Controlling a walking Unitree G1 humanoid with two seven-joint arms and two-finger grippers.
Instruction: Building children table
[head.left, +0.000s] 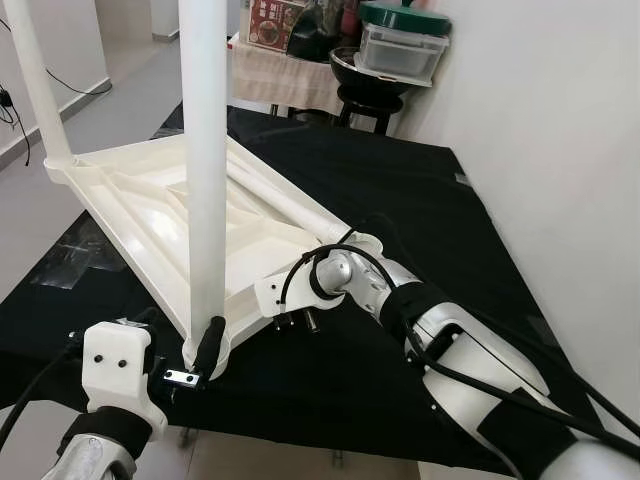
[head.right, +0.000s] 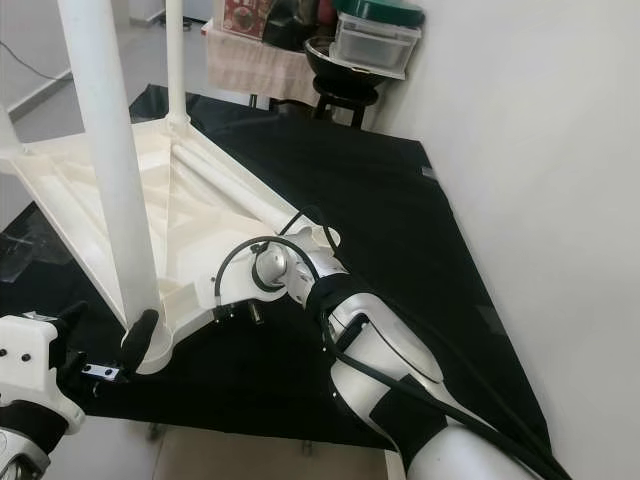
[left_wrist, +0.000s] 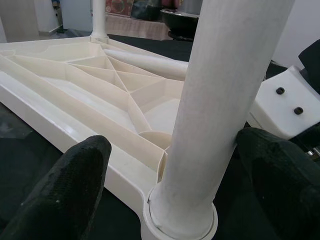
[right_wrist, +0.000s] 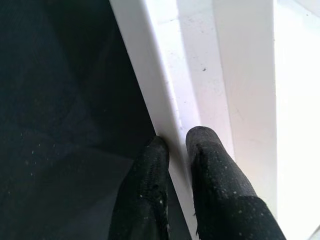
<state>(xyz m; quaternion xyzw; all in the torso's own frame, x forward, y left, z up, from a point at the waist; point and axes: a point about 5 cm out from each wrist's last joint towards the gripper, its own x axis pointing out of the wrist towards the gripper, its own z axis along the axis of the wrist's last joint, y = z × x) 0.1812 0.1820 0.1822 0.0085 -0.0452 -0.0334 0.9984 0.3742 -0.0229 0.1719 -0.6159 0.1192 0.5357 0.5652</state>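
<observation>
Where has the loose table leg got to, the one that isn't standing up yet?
The loose leg lies flat inside the upturned white tabletop on the black cloth, slanting toward the right gripper, behind the upright leg.

Left arm low at near left, white wrist block raised. Left gripper (left_wrist: 170, 165) spread wide, fingers (left_wrist: 65, 195) either side of upright leg (head.left: 205, 160), one fingertip against leg base. Right arm reaches forward, elbow bent, wrist angled down. Right gripper (right_wrist: 176, 142) pinches tabletop rim (right_wrist: 165, 100).
</observation>
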